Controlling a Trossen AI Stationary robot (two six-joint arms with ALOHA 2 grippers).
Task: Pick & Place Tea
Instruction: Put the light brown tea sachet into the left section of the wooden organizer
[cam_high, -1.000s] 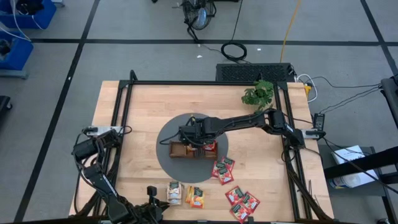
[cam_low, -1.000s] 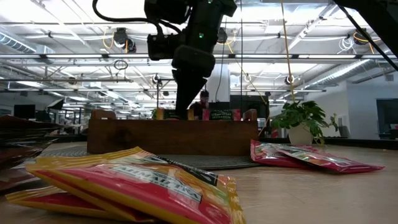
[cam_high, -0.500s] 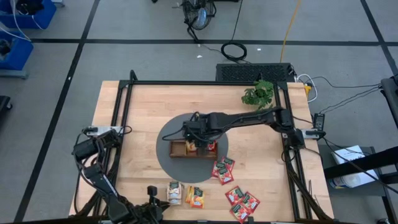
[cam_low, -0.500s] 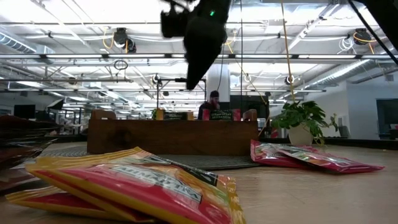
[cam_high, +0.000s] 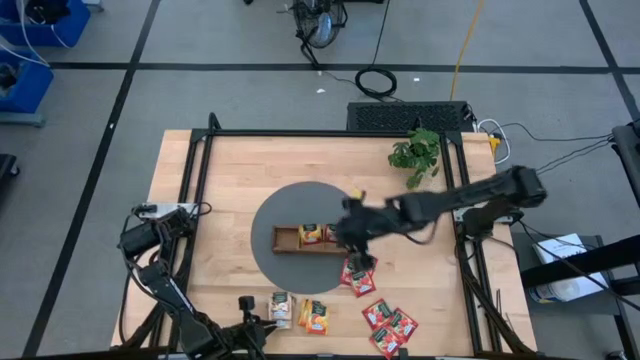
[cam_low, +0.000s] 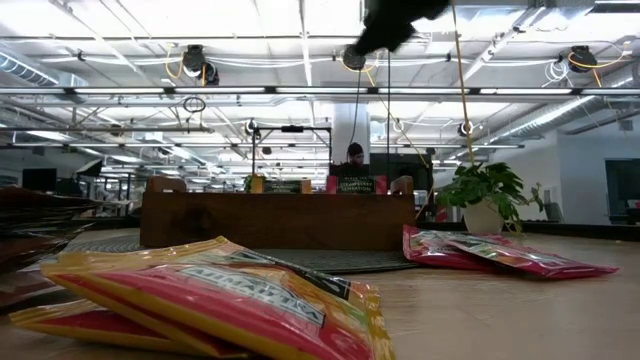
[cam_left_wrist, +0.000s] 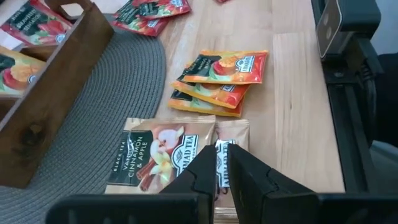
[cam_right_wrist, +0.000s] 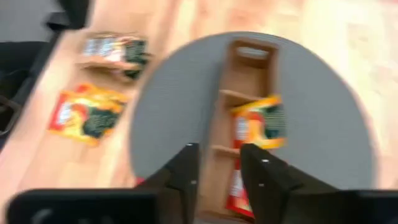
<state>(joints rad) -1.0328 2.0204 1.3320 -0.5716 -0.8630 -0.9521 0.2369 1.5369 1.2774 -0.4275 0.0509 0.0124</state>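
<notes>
Partly done: two tea sachets placed, several left loose on the surface (cam_high: 220, 180).

Farthest left, the left fingers (cam_left_wrist: 255, 177) are drawn together on nothing, low at the near edge; beige-white sachets (cam_left_wrist: 163, 158) lie just beneath and ahead of them, and orange sachets (cam_left_wrist: 221, 71) are stacked a little beyond. Below and ahead of the right fingers (cam_right_wrist: 264, 174), which are held apart and empty, the wooden tray (cam_high: 285, 240) is seen on the grey mat (cam_high: 300, 205): an orange sachet (cam_high: 312, 234) in its middle compartment, a red sachet (cam_right_wrist: 236, 190) in the nearest, the farthest bare. Rightmost, loose red sachets (cam_high: 358, 273) lie nearly under those fingers, with more red sachets (cam_high: 390, 322) farther off, not yet picked.
</notes>
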